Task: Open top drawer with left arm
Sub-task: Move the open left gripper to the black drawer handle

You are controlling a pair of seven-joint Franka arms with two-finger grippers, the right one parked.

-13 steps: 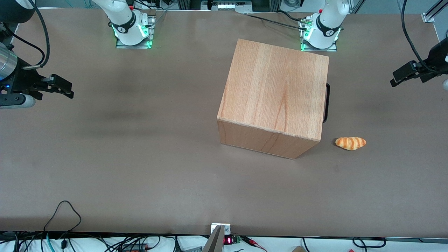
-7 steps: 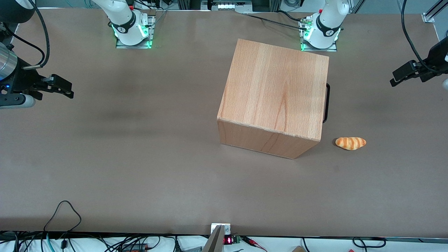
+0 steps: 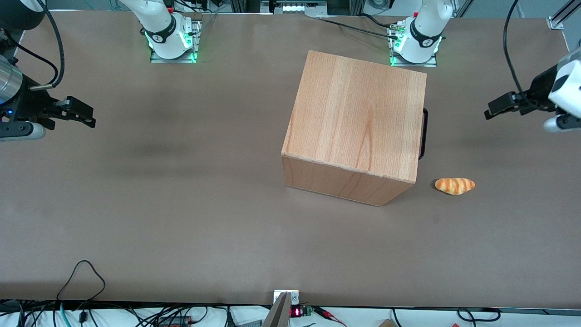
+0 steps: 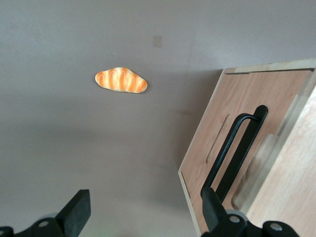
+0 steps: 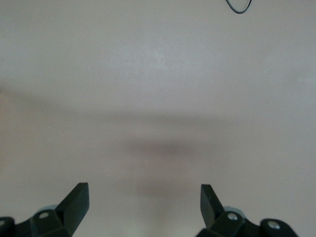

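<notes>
1. Up at the working arm's end of the table, our gripper [image 3: 486, 114] hangs in the air with its jaws spread wide and nothing between them; in the wrist view the two black fingers [image 4: 79, 210] stand far apart over bare tabletop
2. Our left arm [image 3: 563, 91] carries it in from the table's edge, a white link with black cable looping above, well apart from the cabinet
3. Between the gripper and the wood we only see open brown table [image 3: 181, 218]
4. Next out is the top drawer [image 4: 217, 143]: it sits closed, its front panel flush with the cabinet's face, which points toward the working arm's end
5. Its black bar handle [image 3: 424, 134] sticks out from that face; from the front camera we only catch a thin black loop of it at the cabinet's edge, while the wrist view shows the whole bar running along the panel
6. The big light-wood cabinet [image 3: 358, 122] stands mid-table, turned a bit askew
7. A little bread roll [image 3: 455, 185] lies on the table near the cabinet's front corner, nearer to the front camera than the handle, not touching anything
</notes>
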